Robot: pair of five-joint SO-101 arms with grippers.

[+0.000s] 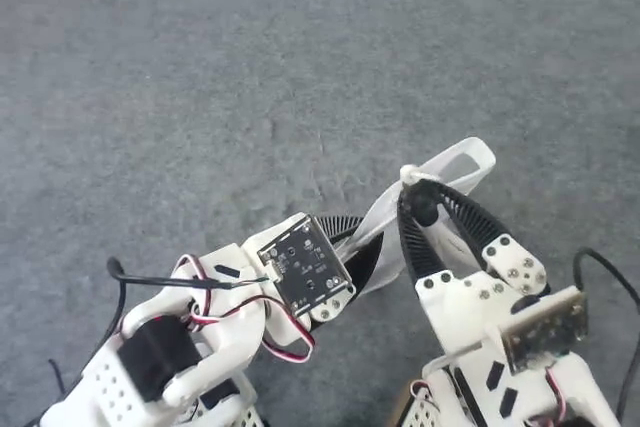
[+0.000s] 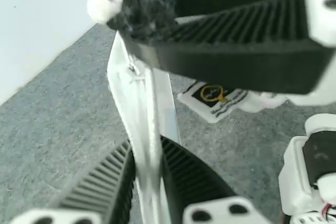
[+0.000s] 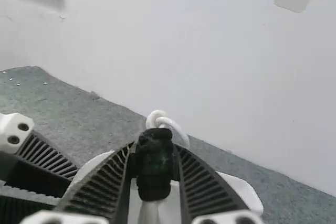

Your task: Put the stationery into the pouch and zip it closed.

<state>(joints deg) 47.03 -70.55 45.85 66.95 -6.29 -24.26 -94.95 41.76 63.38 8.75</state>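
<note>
High view: the white, flat, soft plastic zip pouch (image 1: 455,169) is held up off the grey felt-like table covering (image 1: 200,97), running from just right of centre out toward 2 o'clock. The left gripper (image 1: 358,244), on an arm coming in from 7 o'clock, is pressed together on the pouch's near end; the left wrist view shows its black ribbed fingers (image 2: 197,182) clamped on either side of the thin white edge. The right gripper (image 1: 418,195), on an arm coming in from 5 o'clock, pinches the zipper pull (image 3: 154,160) farther along that edge, with the pull's knotted white cord loop (image 3: 164,121) sticking out past the fingertips toward 12 o'clock. No stationery can be made out, and I cannot tell whether any sits inside the pouch. Judging from the two grips, the step in hand is the zipping, late in the task. How much of the zip is already shut cannot be read here. The next move calls for the right gripper to draw the pull straight along the edge. The left must hold firm against it so the soft pouch stays taut rather than bunching or slipping from the clamp.
</note>
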